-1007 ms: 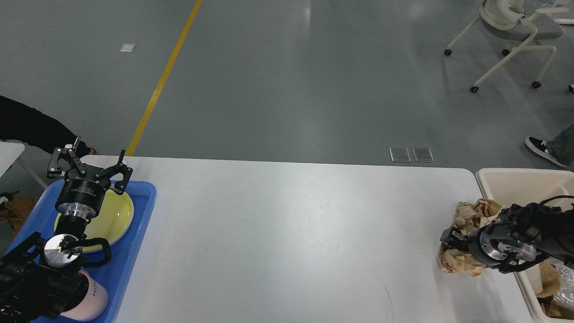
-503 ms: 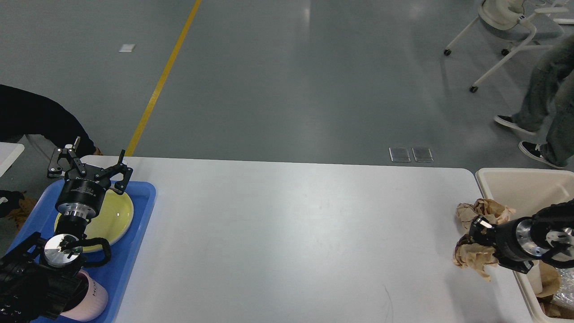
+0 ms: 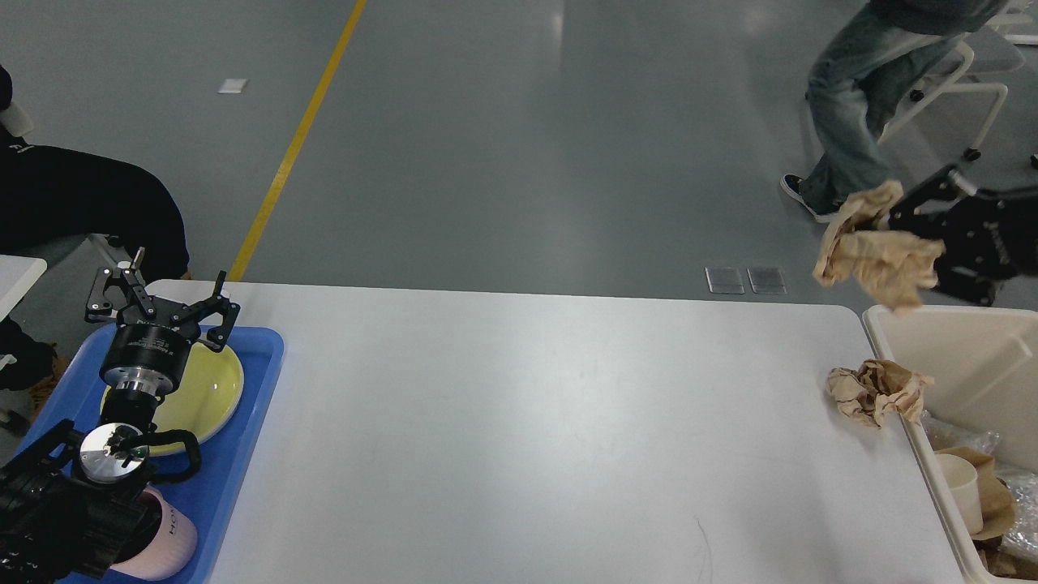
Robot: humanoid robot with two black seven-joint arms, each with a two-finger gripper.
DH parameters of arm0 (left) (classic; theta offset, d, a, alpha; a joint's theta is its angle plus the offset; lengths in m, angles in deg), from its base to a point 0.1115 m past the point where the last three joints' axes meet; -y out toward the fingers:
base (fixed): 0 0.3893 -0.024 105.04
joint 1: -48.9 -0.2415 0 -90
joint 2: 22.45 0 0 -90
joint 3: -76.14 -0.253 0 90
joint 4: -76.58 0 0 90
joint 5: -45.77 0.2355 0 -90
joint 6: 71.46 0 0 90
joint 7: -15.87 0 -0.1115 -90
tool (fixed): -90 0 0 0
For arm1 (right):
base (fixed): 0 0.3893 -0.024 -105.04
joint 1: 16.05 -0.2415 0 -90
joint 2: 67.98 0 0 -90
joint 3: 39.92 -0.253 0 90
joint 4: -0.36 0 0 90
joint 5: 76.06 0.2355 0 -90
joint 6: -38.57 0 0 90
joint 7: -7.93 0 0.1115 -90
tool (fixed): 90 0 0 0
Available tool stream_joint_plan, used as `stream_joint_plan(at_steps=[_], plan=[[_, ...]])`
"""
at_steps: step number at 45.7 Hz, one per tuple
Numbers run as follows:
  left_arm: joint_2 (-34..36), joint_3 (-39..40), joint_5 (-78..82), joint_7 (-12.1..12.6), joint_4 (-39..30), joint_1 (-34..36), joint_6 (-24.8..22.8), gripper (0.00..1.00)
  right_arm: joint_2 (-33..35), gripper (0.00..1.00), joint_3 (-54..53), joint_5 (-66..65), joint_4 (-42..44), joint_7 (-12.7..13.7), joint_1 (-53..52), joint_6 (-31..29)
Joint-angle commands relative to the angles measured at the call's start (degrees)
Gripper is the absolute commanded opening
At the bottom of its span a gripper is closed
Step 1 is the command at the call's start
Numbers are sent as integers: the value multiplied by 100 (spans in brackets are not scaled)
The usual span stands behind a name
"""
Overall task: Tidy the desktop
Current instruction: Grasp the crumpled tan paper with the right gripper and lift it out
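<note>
Nearest on the left, a pink cup (image 3: 166, 542) lies in the blue tray (image 3: 243, 454), partly hidden under the left arm, with a yellow plate (image 3: 212, 391) just beyond it in the same tray. Above the tray's far end hangs the left gripper (image 3: 162, 304), its fingers spread wide and holding nothing. Across the middle stretches the desktop (image 3: 527, 422), a broad white surface reaching from the tray on the left to the beige bin (image 3: 932, 341) on the right. Inside the bin's near part sit a white cup (image 3: 957, 485), brown paper and clear plastic wrap. Close to the desktop's right edge, just beside the bin wall, rests a crumpled brown paper ball (image 3: 876, 391). Farther and higher on the right, the right gripper (image 3: 896, 221) is raised off the desktop and clenched on a crumpled brown paper wad (image 3: 876, 259), which hangs over the bin's far left corner. Beyond, on the grey floor, a person in jeans (image 3: 851, 105) stands by a white chair (image 3: 977, 65).
</note>
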State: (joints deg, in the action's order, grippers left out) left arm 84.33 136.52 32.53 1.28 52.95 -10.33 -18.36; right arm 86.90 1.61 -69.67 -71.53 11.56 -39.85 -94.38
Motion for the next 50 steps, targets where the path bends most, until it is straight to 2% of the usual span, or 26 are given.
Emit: stream_joint_plan(at_steps=[1,6,9,14,15,16,18,19,22,32,42,50], plan=[[0,0,-4,0,-1,0,-1,96,200,0,-347,-41,157,15,-29,-3],[0,0,-4,0,-1,0,-1,96,182,0,-356,-41,763,15,629,286],[0,0,5,0,8,0,-1,96,138,0,-426,38,1395,6,1341,707],[0,0,-3,0,-1,0,-1,96,-458,0,-427,64,2301,6,2738,2051],[0,0,-4,0,-1,0,-1,96,-564,12,-418,64,2468,6,2993,2341],[0,0,5,0,-1,0,-1,96,-652,33,-426,64,2652,6,3230,2631],[0,0,5,0,-1,0,-1,96,-854,87,-435,64,3021,-3,3670,3246],[0,0,-3,0,8,0,-1,96,-968,100,-444,64,3206,-11,3872,3510],[0,0,-3,0,-1,0,-1,96,-1276,100,-453,73,3436,-12,4435,3925],[0,0,-4,0,-1,0,-1,96,-1856,100,-462,56,3796,-12,5587,4005],[0,0,-4,0,-1,0,-1,96,-2138,100,-409,3,3867,-12,5676,4005],[0,0,5,0,-1,0,-1,96,-2340,100,-348,-41,3788,-3,5273,3934]])
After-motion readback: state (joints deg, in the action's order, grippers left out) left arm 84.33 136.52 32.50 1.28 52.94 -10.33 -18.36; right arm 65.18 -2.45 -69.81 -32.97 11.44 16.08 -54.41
